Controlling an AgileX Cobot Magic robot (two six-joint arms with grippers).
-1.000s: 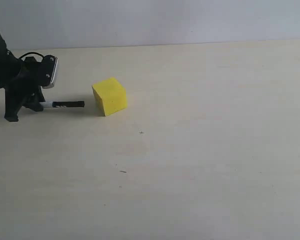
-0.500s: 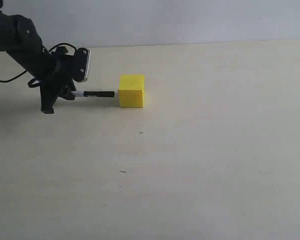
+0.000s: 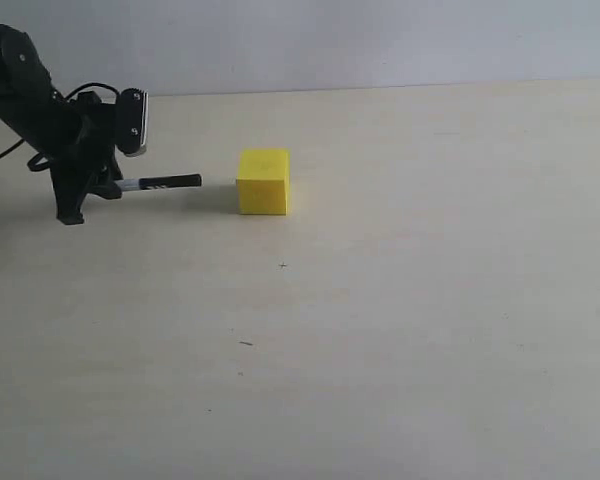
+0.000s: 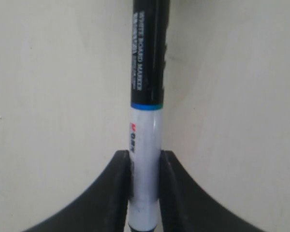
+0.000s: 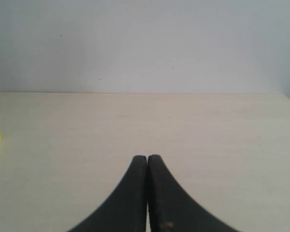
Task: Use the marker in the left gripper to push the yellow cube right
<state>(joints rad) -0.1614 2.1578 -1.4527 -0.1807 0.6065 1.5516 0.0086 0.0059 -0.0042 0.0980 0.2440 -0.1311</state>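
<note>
Black two-fingered left claw [image 3: 102, 187] hung low, clamped on the slim black-and-white marker [image 3: 165, 182]; black right claw [image 5: 147, 158] was pinched shut.

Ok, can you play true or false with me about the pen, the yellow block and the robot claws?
1. The marker is touching the yellow cube. False: a strip of bare table shows between the tip and the cube.
2. The left gripper is shut on the marker's white half. True.
3. The right gripper is holding something. False: its fingers are pressed together with nothing between them.
4. The marker's black end points toward the yellow cube. True.
</note>
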